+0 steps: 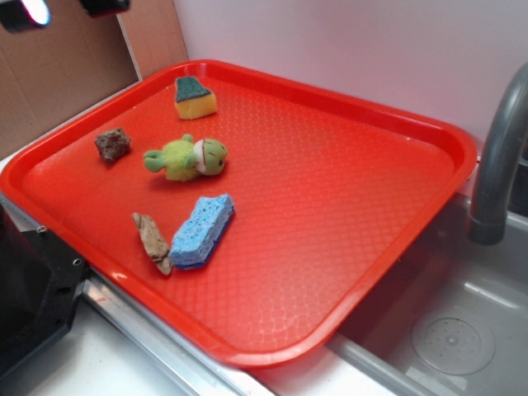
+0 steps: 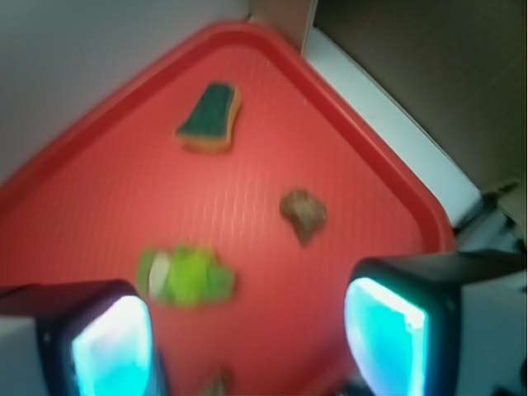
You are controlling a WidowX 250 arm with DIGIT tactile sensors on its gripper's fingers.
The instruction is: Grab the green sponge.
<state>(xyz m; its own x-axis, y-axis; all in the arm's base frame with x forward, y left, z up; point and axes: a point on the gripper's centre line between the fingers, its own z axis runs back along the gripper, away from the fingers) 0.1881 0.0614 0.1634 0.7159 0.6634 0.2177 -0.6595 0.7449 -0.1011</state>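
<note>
The green sponge, a small yellow wedge with a dark green top, lies near the far left corner of the red tray. In the wrist view the green sponge shows well ahead of the fingers, blurred. My gripper is open, with nothing between its two glowing pads and only tray beneath them. It hovers high above the tray's left side. In the exterior view only the tips of the gripper show at the top left edge.
A fuzzy green plush toy lies mid-left on the tray, a brown rock to its left, a blue sponge and a piece of wood nearer the front. A grey faucet and sink are at right.
</note>
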